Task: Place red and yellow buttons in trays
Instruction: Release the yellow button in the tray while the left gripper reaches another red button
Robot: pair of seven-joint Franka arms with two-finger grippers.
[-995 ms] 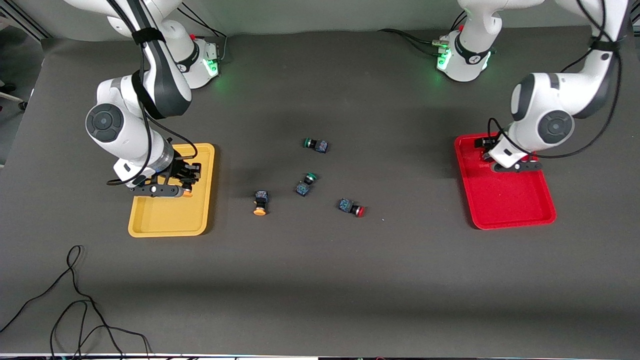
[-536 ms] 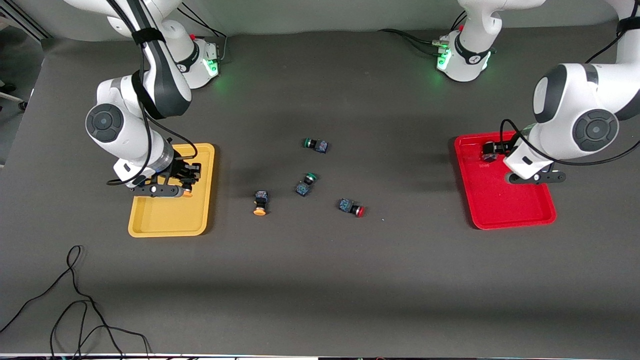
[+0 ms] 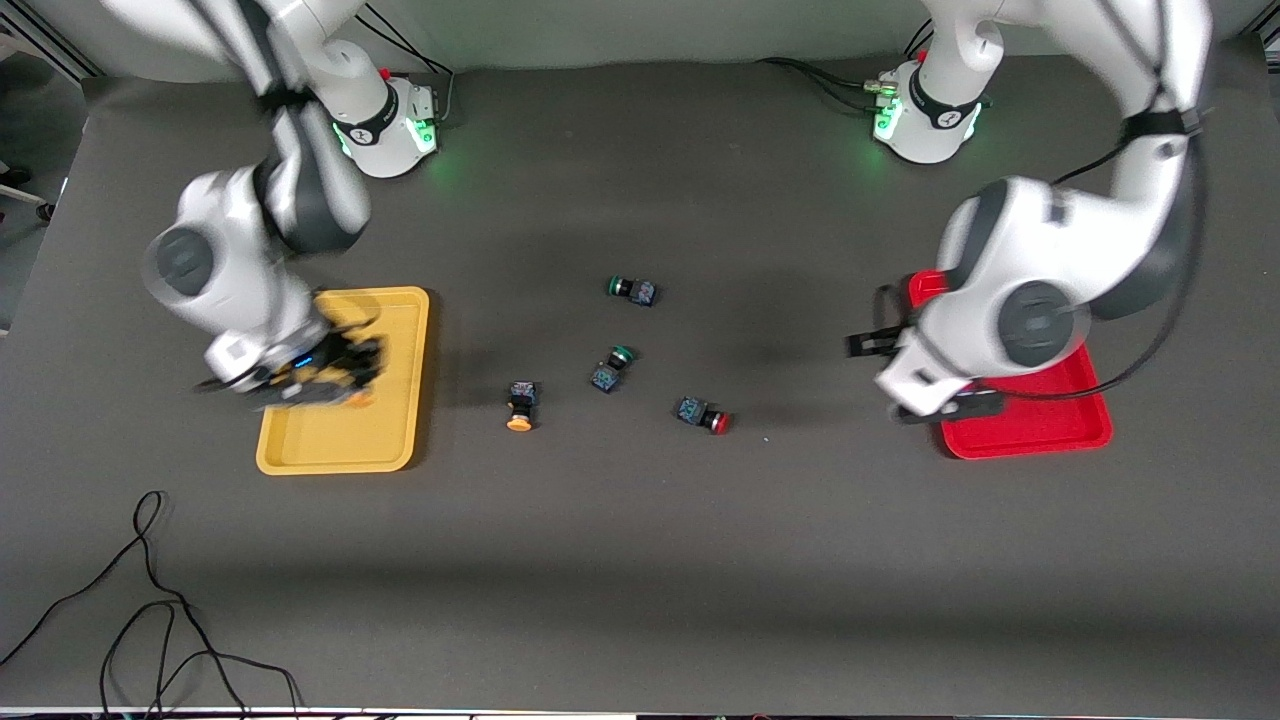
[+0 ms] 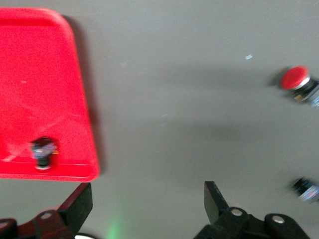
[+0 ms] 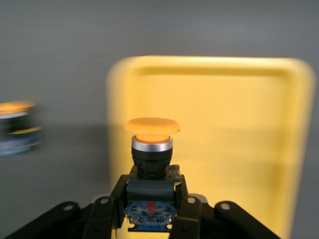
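My right gripper [image 3: 345, 372] is shut on a yellow-capped button [image 5: 152, 133] and holds it over the yellow tray [image 3: 340, 440], which also shows in the right wrist view [image 5: 239, 124]. A second yellow button [image 3: 519, 406] lies on the table beside that tray and shows in the right wrist view [image 5: 17, 127] too. My left gripper [image 3: 872, 342] is open and empty over the table beside the red tray [image 3: 1040, 420]. The left wrist view shows the left gripper [image 4: 148, 204], the red tray [image 4: 40, 89] with a dark button [image 4: 42, 152] in it, and a red button [image 4: 295, 78]. That red button [image 3: 703, 415] lies mid-table.
Two green-capped buttons [image 3: 631, 290] [image 3: 611, 367] lie mid-table, farther from the front camera than the yellow and red ones. A black cable [image 3: 150, 600] lies near the table's front edge at the right arm's end.
My left arm has swung from over the red tray toward the middle of the table, leaving a button in the tray. My right arm has shifted slightly, still holding the yellow button.
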